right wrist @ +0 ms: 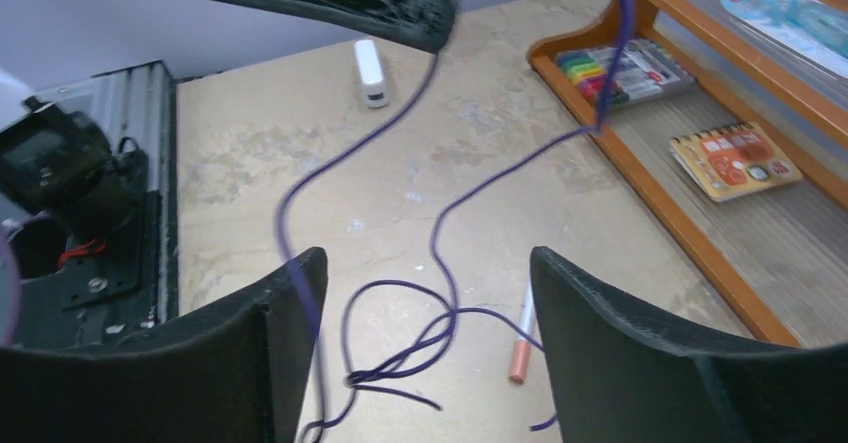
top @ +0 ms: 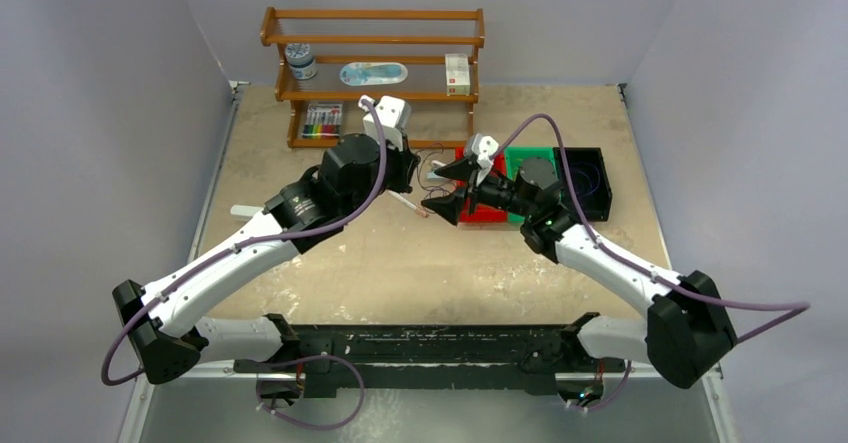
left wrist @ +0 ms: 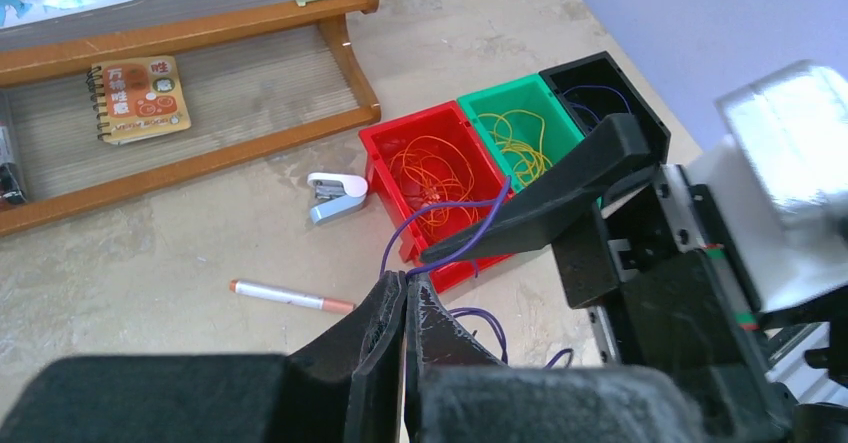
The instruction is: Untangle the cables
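Note:
My left gripper (left wrist: 405,281) is shut on a dark purple cable (left wrist: 440,225) above the table, just left of the red bin (left wrist: 385,168). From the pinch the cable hangs down in loose crossed loops in the air. My right gripper (right wrist: 428,298) is open right beside the left one, its fingers (left wrist: 560,188) either side of the hanging strands and touching nothing. Orange cables (left wrist: 430,178) lie in the red bin, yellow cables (left wrist: 518,143) in the green bin (top: 530,153), and a purple cable (left wrist: 592,98) in the black bin (top: 592,178).
A white pen with a red tip (left wrist: 290,295) lies on the table. A small white clip-like object (left wrist: 335,195) sits left of the red bin. The wooden shelf (top: 372,63) at the back holds markers (right wrist: 620,68) and a notebook (left wrist: 140,98).

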`<state>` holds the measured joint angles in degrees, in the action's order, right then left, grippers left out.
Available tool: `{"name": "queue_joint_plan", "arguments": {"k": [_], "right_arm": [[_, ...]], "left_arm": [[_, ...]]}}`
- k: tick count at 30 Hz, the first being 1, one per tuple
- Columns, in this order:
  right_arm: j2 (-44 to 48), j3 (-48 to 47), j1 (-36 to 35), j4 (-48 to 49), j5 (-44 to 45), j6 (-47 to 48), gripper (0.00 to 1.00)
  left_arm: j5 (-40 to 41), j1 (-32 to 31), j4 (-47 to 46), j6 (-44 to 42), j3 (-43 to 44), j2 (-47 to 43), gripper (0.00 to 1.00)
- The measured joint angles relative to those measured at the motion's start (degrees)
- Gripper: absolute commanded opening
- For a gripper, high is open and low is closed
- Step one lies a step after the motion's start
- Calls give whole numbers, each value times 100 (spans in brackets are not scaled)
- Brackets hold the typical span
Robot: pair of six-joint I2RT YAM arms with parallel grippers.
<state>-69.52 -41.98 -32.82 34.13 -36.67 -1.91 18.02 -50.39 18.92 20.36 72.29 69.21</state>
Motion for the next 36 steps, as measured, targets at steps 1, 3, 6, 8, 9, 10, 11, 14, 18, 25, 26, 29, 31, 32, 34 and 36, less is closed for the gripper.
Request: {"name": "queue_joint_plan", "arguments": {"k": [1,3,6,8,9,10,11,14,18,25,26,29,31,32,34,36], "right_arm": [[-83,-20,-15,59,114,-28,63],[-221,-24,-17,210,348,-107,54],[-389,-24,-17,442,649,-286,42],[-516,-24,-17,658,765,-420,35],[-568,-24,-17,726,791,-470,33],[-645,-24,-17,824,833,-535,31],[-728,-22,-20,901,859,-586,30],[-942,13,-31,1054,896,-717,29],[-1174,188,-79,1217,966,-820,28],[-1447,562,-216,1346,1025,-920,27],[-1467,603,-227,1346,1025,-927,27],[-1521,750,-260,1429,1027,-968,25],[-1532,848,-280,1495,1027,-1008,25],[-1528,896,-282,1537,1032,-1012,27],[-1497,984,-282,1587,1062,-1029,32],[-1349,1088,-282,1552,1176,-1040,37]], "left_arm": [[0,0,2,0,20,0,0],[-2,0,0,0,63,0,0],[-4,0,0,0,140,0,0],[-4,0,0,0,201,-2,0],[-4,0,0,0,232,-2,0],[-2,0,0,0,267,-2,0],[-2,0,7,0,310,-4,0],[7,0,15,0,496,-4,0],[70,0,24,-4,870,-13,0],[321,0,42,-79,1384,-74,0],[352,0,46,-103,1436,-81,0],[431,0,50,-170,1528,-90,0],[476,0,57,-201,1556,-90,0],[496,0,59,-212,1565,-90,0],[531,0,90,-227,1569,-90,0],[564,0,142,-256,1569,-90,0]]}}
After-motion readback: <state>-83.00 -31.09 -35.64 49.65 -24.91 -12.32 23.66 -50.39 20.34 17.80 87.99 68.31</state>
